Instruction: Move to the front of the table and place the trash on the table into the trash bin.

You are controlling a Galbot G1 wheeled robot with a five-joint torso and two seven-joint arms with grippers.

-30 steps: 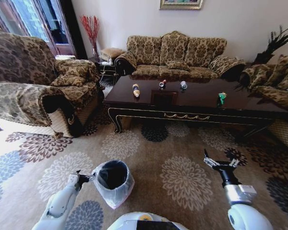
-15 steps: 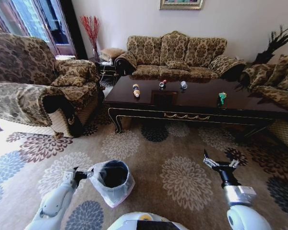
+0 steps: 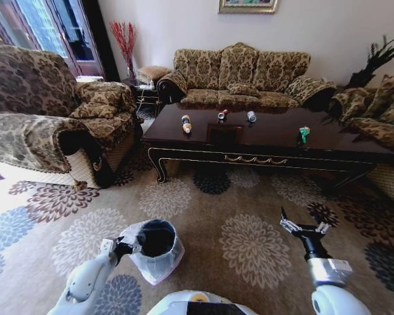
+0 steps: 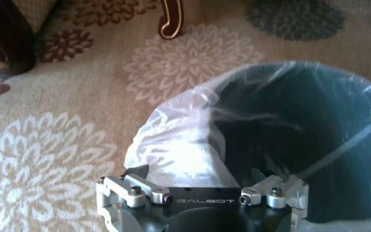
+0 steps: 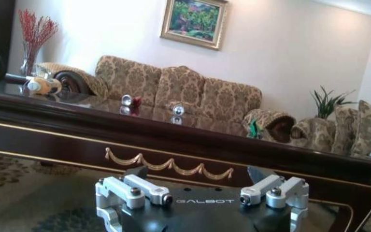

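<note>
Up ahead, the trash (image 3: 186,123) sits in a loose row on the table (image 3: 354,146), well beyond both arms. Nearer it, the right gripper (image 3: 304,228) hovers with fingers spread; the left gripper (image 3: 126,247) is open at the trash bin (image 3: 155,249) liner on the carpet.

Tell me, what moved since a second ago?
The left pincer shifted sideways at the trash bin's liner rim. The right pincer dipped slightly, staying open. The bin, the table and its trash haven't moved.
</note>
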